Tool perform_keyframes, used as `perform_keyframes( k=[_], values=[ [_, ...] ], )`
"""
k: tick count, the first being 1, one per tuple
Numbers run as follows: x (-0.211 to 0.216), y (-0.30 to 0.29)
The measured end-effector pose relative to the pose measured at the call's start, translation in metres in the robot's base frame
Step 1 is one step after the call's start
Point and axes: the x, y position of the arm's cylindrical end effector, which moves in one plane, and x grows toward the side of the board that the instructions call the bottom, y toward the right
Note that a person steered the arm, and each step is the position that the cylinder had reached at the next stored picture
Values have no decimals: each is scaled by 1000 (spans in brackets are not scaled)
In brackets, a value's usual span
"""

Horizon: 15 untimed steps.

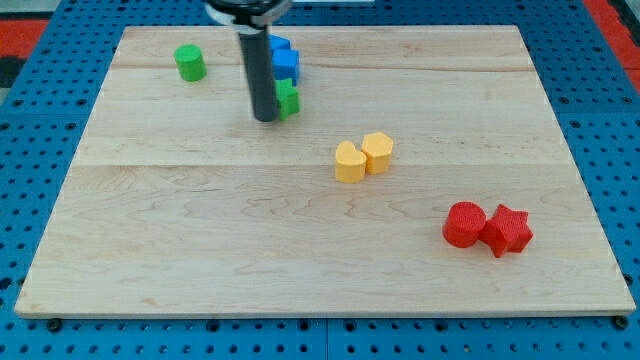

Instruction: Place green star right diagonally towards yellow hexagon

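Observation:
My tip (266, 119) rests on the board near the view's top, touching the left side of the green star (289, 99), which the rod partly hides. The yellow hexagon (378, 151) stands near the board's middle, below and to the right of the star. A yellow heart-shaped block (350, 162) touches the hexagon's left side.
Two blue blocks (284, 60) sit just above the green star, partly behind the rod. A green cylinder (190, 62) stands at the top left. A red cylinder (465, 224) and a red star (507, 230) sit together at the lower right. The wooden board (200, 240) lies on a blue pegboard.

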Motion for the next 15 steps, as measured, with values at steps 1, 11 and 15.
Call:
perform_keyframes(
  k=[1,11,15],
  values=[
    [-22,19],
    [-96,91],
    [-68,95]
  ],
)
